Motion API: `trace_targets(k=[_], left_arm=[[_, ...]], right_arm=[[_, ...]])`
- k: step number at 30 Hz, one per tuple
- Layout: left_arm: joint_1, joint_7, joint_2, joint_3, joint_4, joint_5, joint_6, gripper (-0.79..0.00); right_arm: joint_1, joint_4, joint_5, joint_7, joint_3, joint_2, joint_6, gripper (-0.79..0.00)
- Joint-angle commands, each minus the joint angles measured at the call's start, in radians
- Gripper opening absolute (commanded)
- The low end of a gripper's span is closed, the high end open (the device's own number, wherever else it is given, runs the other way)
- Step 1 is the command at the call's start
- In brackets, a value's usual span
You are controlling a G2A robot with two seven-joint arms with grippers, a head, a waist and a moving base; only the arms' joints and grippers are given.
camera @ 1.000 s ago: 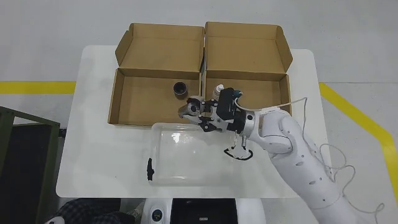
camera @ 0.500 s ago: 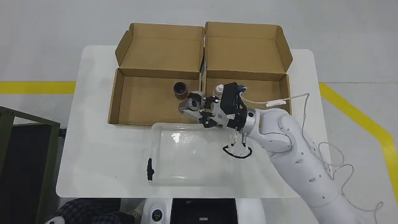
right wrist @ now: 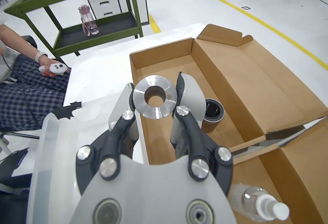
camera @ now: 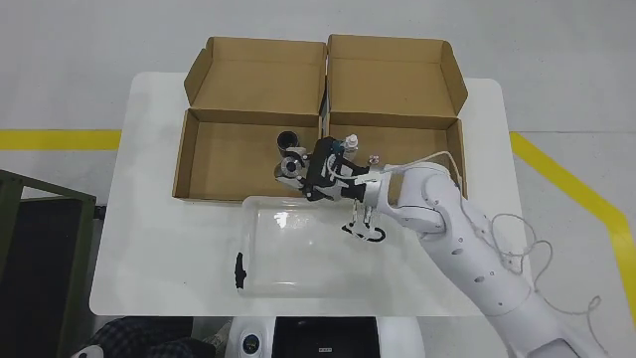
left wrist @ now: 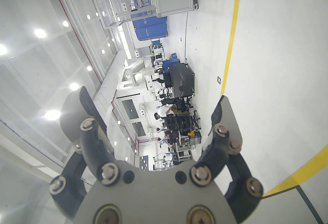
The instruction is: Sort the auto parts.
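Note:
My right gripper (right wrist: 154, 99) (camera: 291, 167) is shut on a silver metal ring (right wrist: 154, 99) (camera: 290, 166) with a round bore, held over the near right corner of the left cardboard box (camera: 219, 164) (right wrist: 164, 68). A dark cylindrical bearing (right wrist: 212, 114) (camera: 288, 141) stands on that box's floor, just beyond the ring. A small clear spray bottle (right wrist: 256, 203) (camera: 348, 144) stands in the right cardboard box (camera: 427, 149). My left gripper (left wrist: 153, 112) is open, holds nothing and points out into the hall.
A clear plastic bin (camera: 298, 244) (right wrist: 51, 132) sits at the table's near edge, a black part (camera: 239, 270) at its left end. A black cable loop (camera: 365, 233) hangs under the right wrist. Both boxes' lids (camera: 328, 72) stand open at the back.
My right gripper has carried the metal ring leftward, from above the bin's far edge and the wall between the boxes to over the left box beside the bearing.

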Motion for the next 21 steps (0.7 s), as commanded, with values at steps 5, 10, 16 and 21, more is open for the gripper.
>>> trace_targets(k=[5,10,16,21], left_arm=[[0.000,0.000,0.000,0.000,0.000,0.000,0.000,0.000],[0.000,0.000,0.000,0.000,0.000,0.000,0.000,0.000],[0.000,0.000,0.000,0.000,0.000,0.000,0.000,0.000],[0.000,0.000,0.000,0.000,0.000,0.000,0.000,0.000]], right_arm=[[0.067,0.044,-0.091,0.021,-0.051,-0.016,0.025,-0.785],[0.116,0.083,-0.144,0.033,-0.092,-0.030,0.028,-0.785],[0.165,0.141,-0.185,0.054,-0.143,-0.049,0.021,-0.785],[0.194,0.189,-0.205,0.064,-0.180,-0.065,0.023,-0.785]])
